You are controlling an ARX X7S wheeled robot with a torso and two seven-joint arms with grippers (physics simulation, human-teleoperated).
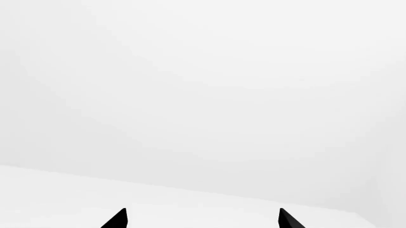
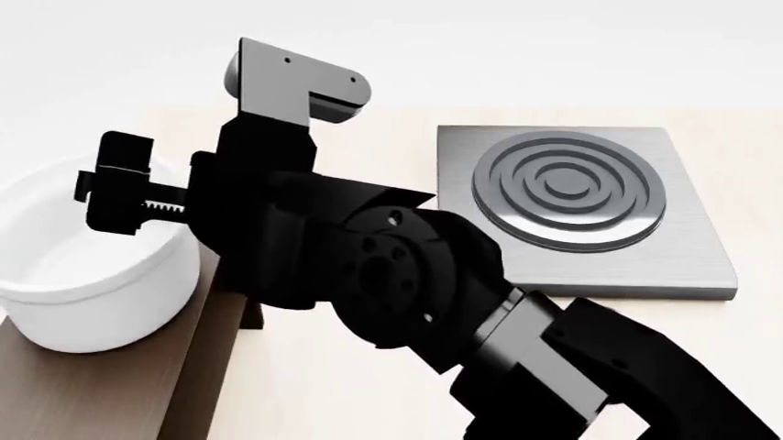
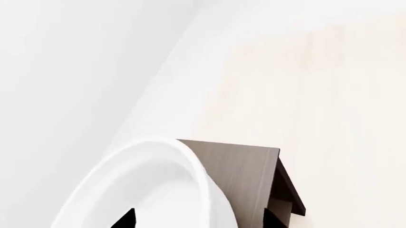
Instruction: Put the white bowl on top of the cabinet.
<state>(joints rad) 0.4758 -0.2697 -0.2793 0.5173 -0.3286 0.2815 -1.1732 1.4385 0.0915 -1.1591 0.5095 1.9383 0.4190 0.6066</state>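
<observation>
The white bowl stands upright on the flat top of the dark brown cabinet at the left of the head view. My right arm reaches across from the lower right. Its gripper is at the bowl's right rim. In the right wrist view the gripper is open. Its two black fingertips straddle the bowl's thick rim with a gap on each side, and the cabinet lies behind. My left gripper is open and faces only blank white.
A grey square stove plate with concentric rings lies on the pale wooden table to the right of the cabinet. The cabinet's end has a recessed shelf. My right arm hides much of the table's middle.
</observation>
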